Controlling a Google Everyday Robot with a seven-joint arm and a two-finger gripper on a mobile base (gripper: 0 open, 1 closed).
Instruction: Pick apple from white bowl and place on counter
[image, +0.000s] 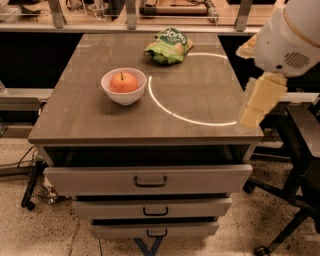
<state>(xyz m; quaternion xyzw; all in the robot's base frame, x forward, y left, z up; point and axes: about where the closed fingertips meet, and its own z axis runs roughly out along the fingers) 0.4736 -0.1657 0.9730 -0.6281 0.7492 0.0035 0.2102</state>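
A red-orange apple (123, 82) with a short dark stem sits inside the white bowl (109, 92). The bowl stands on the left half of the grey-brown wood-grain counter (200, 95). My gripper (257, 106) hangs pale and blurred over the counter's right edge, below the white rounded arm housing (290, 37). It is well to the right of the bowl and apart from it. It holds nothing that I can see.
A green snack bag (169, 46) lies at the back middle of the counter. A bright curved light ring (167, 112) marks the right half. Grey drawers with dark handles (150, 179) sit below, the top one slightly open. A dark chair (300, 200) stands at the right.
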